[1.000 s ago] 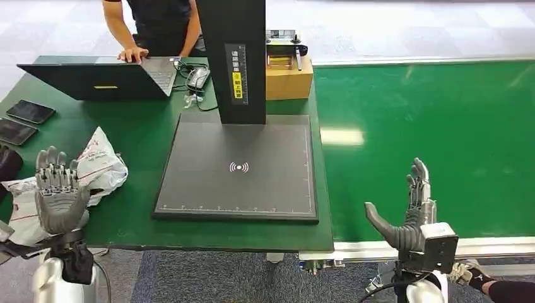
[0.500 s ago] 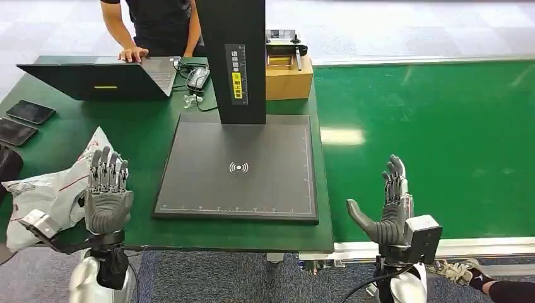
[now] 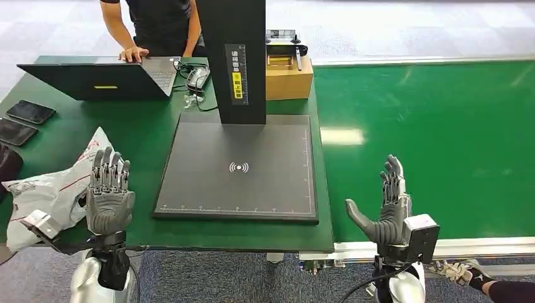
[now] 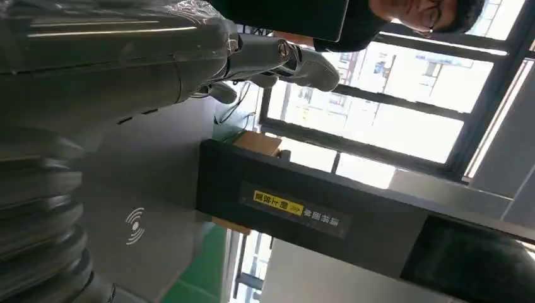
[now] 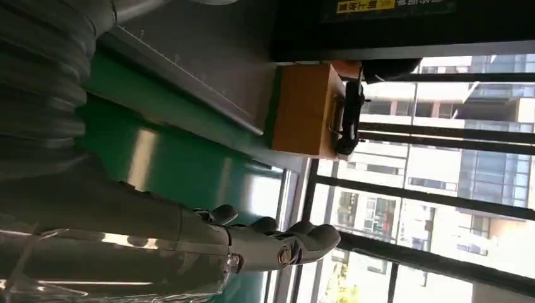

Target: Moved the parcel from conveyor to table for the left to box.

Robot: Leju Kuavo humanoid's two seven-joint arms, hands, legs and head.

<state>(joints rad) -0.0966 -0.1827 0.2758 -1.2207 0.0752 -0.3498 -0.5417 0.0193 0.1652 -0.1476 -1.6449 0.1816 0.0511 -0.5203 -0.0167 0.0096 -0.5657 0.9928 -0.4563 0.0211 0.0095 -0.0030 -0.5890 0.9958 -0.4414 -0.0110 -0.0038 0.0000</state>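
A white plastic parcel [image 3: 53, 189] with red print lies crumpled on the green table [image 3: 139, 136] at its near left corner. My left hand [image 3: 109, 196] is raised beside the parcel's right side, fingers straight and apart, holding nothing. My right hand [image 3: 390, 211] stands upright over the near edge of the green conveyor [image 3: 429, 139], fingers spread and thumb out, empty. The left hand's fingers [image 4: 296, 60] and the right hand's fingers [image 5: 284, 243] also appear stretched out in the wrist views.
A dark scanner pad [image 3: 240, 167] with a black post [image 3: 236, 60] sits mid-table. Behind it are a cardboard box [image 3: 289, 79], a laptop [image 3: 101, 79] with a person [image 3: 154, 25] at it, and two phones [image 3: 22, 120] at the left edge.
My left hand came right and nearer, from over the parcel to beside it. My right hand shifted left and slightly down. Little moved in the last half second.
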